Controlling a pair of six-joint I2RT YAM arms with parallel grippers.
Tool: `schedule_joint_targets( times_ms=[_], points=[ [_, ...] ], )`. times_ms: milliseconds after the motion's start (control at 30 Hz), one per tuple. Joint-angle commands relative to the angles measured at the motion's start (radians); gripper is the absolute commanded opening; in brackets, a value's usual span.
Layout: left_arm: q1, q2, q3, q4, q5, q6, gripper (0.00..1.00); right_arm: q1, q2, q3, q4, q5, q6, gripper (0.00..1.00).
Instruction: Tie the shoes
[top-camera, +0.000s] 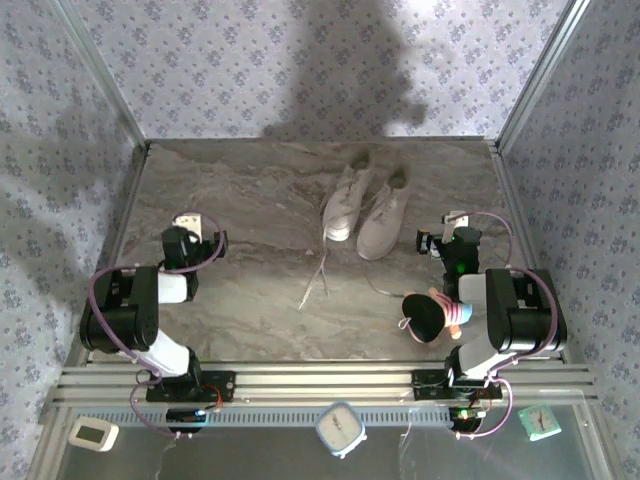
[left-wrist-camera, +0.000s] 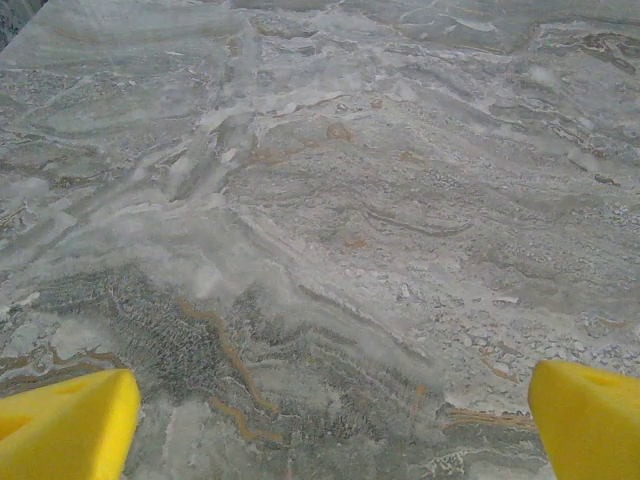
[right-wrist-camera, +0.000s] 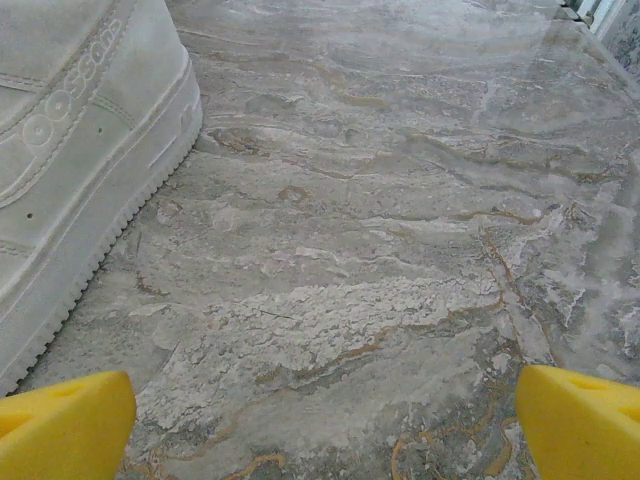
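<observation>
Two white shoes lie side by side toward the back of the marble table, the left shoe and the right shoe, toes toward the arms. Loose white laces trail forward from the left one. My left gripper is folded back at the table's left, far from the shoes; its yellow fingertips stand wide apart over bare marble, and the left gripper is open with nothing in it. My right gripper sits just right of the right shoe. It is open and empty, with the shoe's side at its left.
A black-and-pink plush toy lies beside the right arm's base. Patterned walls close in the table on three sides. On the front rail sit a white timer, a small clock and a green item.
</observation>
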Motion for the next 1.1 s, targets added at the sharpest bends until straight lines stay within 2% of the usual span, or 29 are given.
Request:
schedule_joint_targets(
  times_ms=[0,167,633,833,1000,1067],
  points=[
    [0.000,-0.007,0.018,0.041,0.012,0.002,1.00,0.001,-0.004,0.017,0.011,0.001,0.005,0.99],
    [0.000,-0.007,0.018,0.041,0.012,0.001,1.00,-0.017,-0.004,0.017,0.011,-0.029,0.014,1.00],
    [0.002,-0.006,0.018,0.043,0.011,0.002,1.00,-0.003,-0.003,0.020,0.010,-0.004,0.007,0.99],
    [-0.031,-0.015,-0.008,0.083,-0.042,0.023,1.00,0.009,-0.009,0.014,0.017,0.028,0.002,0.99],
    [-0.072,-0.081,-0.060,0.126,-0.084,0.060,1.00,0.054,-0.111,-0.021,0.004,0.130,-0.017,0.99],
    [-0.112,-0.166,-0.060,0.044,-0.155,0.075,1.00,0.080,-0.196,-0.022,-0.065,0.150,-0.034,0.99]
  ],
)
